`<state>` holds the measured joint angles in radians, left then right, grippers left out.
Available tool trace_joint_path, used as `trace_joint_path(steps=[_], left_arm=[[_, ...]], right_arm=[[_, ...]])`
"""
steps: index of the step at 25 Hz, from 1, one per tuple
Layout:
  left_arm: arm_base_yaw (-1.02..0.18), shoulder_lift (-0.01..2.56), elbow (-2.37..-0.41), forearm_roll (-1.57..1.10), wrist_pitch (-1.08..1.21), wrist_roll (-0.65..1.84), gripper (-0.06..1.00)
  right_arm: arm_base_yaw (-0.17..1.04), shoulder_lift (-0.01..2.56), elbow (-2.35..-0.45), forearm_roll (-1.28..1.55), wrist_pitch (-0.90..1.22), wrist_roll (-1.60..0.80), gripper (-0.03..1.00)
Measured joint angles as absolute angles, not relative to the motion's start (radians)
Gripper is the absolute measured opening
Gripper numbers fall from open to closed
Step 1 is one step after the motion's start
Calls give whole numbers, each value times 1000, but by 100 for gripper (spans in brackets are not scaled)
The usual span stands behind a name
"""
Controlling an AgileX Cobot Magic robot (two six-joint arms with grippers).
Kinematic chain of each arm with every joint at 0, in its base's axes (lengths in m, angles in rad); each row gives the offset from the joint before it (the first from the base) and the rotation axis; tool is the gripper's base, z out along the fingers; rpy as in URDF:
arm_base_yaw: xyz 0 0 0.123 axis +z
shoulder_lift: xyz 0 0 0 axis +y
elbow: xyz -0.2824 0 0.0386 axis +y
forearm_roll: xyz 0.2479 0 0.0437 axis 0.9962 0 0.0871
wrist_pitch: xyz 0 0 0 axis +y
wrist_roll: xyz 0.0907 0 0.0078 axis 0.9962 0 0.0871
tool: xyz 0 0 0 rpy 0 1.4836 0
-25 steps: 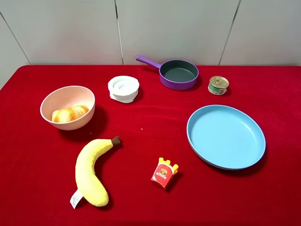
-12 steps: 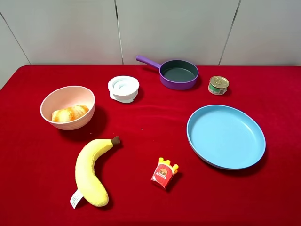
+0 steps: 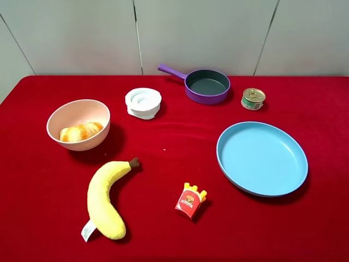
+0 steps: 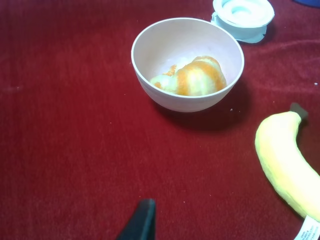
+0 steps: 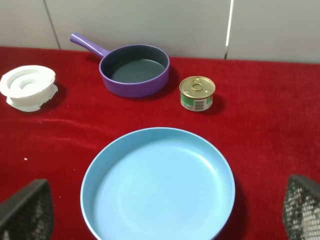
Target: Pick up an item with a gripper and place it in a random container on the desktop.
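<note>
The golden-orange bread roll (image 3: 80, 131) lies inside the pale pink bowl (image 3: 90, 143) at the left of the red table. The left wrist view shows the roll (image 4: 192, 77) resting against the bowl's (image 4: 187, 102) inner wall. Only one black fingertip (image 4: 141, 222) of my left gripper shows, above bare cloth and well away from the bowl. My right gripper (image 5: 160, 212) is open and empty, its fingers (image 5: 27, 210) wide apart over the near part of the blue plate. Neither gripper shows in the exterior high view.
A yellow plush banana (image 3: 104, 199) and a red fries packet (image 3: 191, 201) lie near the front. A blue plate (image 3: 262, 158) is at the right. A purple pan (image 3: 207, 85), a small can (image 3: 253, 99) and a white round object (image 3: 143, 102) stand at the back.
</note>
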<state>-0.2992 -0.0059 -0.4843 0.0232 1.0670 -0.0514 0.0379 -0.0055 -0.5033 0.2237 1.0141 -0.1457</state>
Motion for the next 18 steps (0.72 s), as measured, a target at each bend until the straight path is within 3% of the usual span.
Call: trace_joint_path(steps=[18], left_arm=[[-299, -6, -484, 11, 1067, -28, 94]], right_arm=[[38, -5, -503, 224, 1014, -146, 69]])
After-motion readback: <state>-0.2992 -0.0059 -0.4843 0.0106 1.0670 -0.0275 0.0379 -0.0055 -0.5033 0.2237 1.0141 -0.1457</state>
